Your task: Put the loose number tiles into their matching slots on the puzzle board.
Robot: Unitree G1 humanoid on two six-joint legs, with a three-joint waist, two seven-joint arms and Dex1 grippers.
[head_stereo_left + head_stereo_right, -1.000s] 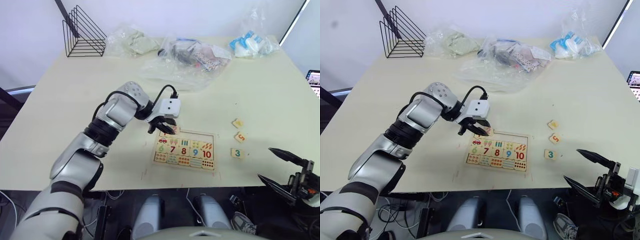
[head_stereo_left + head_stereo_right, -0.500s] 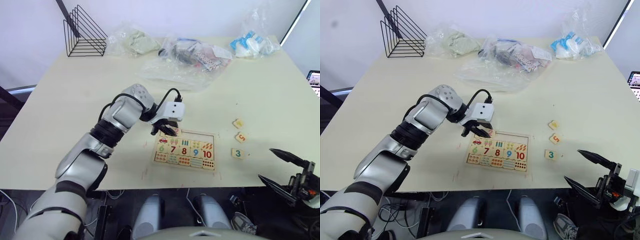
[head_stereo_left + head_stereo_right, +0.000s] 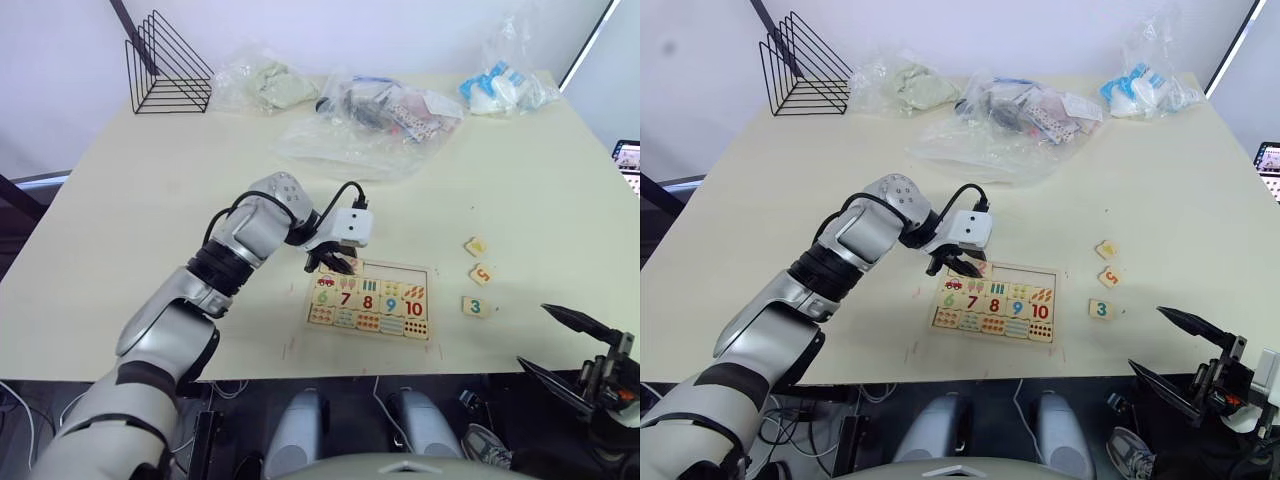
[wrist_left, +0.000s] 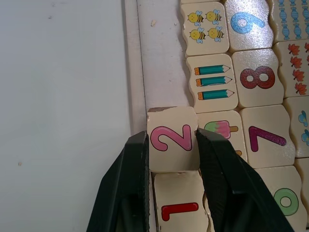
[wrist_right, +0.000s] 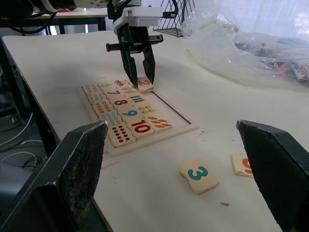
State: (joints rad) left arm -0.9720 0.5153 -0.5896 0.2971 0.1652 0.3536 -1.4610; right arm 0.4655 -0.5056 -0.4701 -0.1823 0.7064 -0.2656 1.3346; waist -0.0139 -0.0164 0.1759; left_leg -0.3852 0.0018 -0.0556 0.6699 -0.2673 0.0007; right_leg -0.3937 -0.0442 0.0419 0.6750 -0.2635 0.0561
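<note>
Left gripper (image 4: 171,145), mid-frame in the eye views, has its fingers clamped on the "2" tile (image 4: 170,137) over the puzzle board's (image 3: 425,270) top row, beside the seated "1" tile (image 4: 179,210). Right gripper (image 3: 575,345), lower right, fingers apart; "3" tile (image 3: 475,306) on the bench (image 3: 150,180).

A black wire rack (image 3: 166,63) stands at the far left corner of the pale tabletop (image 3: 150,210). Clear plastic bags (image 3: 372,120) of assorted items lie along the far edge, another bag (image 3: 505,85) holding blue and white things at the far right.
</note>
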